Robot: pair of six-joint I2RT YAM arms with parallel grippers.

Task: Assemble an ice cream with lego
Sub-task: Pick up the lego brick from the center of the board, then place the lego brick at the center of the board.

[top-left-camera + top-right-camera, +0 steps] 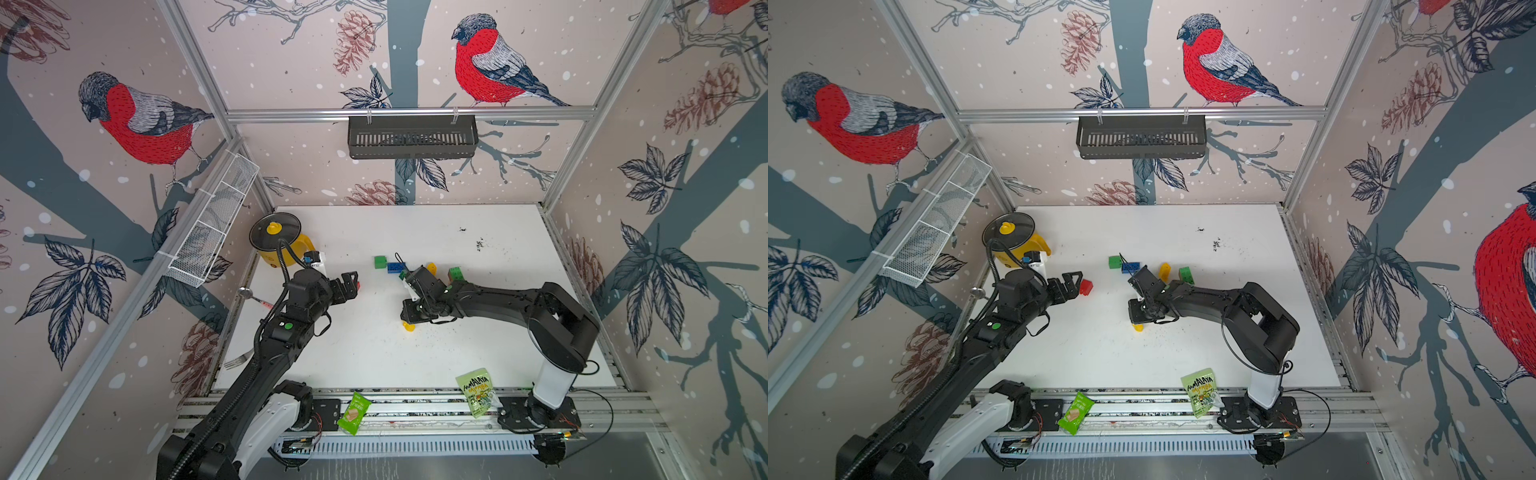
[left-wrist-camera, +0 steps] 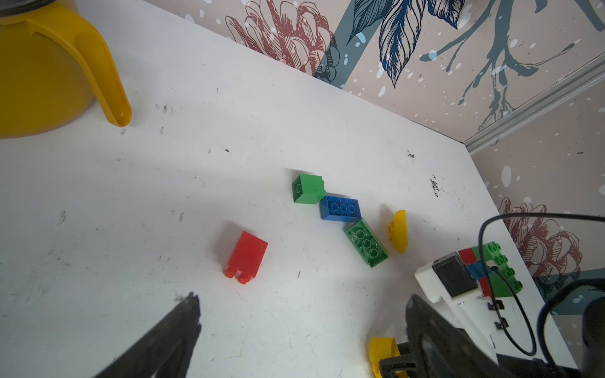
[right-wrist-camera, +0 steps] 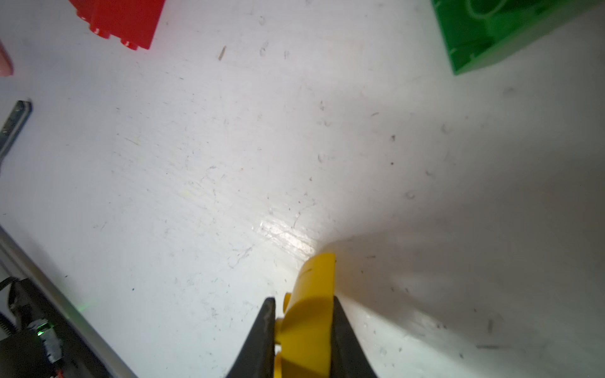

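Yellow half-round brick (image 3: pixel 311 322), partly cut off, pinched in right end effector (image 3: pixel 302 301)

Green packet (image 1: pixel 477 392) reads "HIMALAYA", perhaps "WASABI" beneath.

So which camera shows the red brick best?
The left wrist view: the red brick lies whole and near, studs showing. In both top views it is small, beside the left hand, partly hidden. The right wrist view cuts it off at the picture's edge.
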